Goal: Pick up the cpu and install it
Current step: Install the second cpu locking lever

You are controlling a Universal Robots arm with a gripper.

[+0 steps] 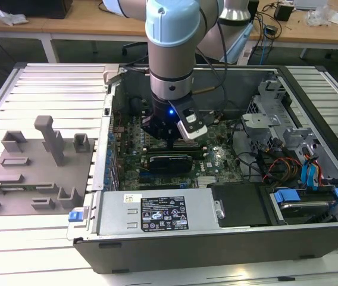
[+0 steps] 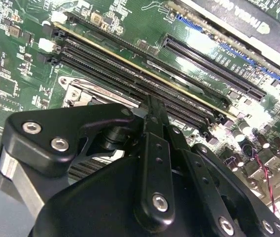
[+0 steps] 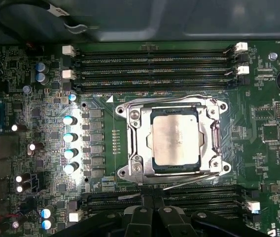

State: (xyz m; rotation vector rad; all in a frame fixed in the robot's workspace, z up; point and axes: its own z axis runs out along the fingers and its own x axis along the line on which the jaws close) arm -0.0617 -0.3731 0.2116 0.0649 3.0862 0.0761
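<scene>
Lying open on the slatted tabletop (image 1: 50,250), a computer case (image 1: 228,238) exposes its green motherboard (image 3: 41,123). At the exterior view's left sits a grey tray (image 1: 35,173). Over the board hangs the end effector (image 3: 152,210), fingers pressed together, empty. The cpu (image 3: 173,140) rests inside the metal-framed socket (image 3: 130,143).

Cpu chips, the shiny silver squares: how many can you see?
1: the cpu lies inside the metal socket frame on the green board; the arm might hide others.

The small flat square cpu (image 3: 173,138) with its pale silvery metal top lay level. It sat inside the metal-framed socket (image 3: 130,129) on the green motherboard (image 3: 263,148).
</scene>
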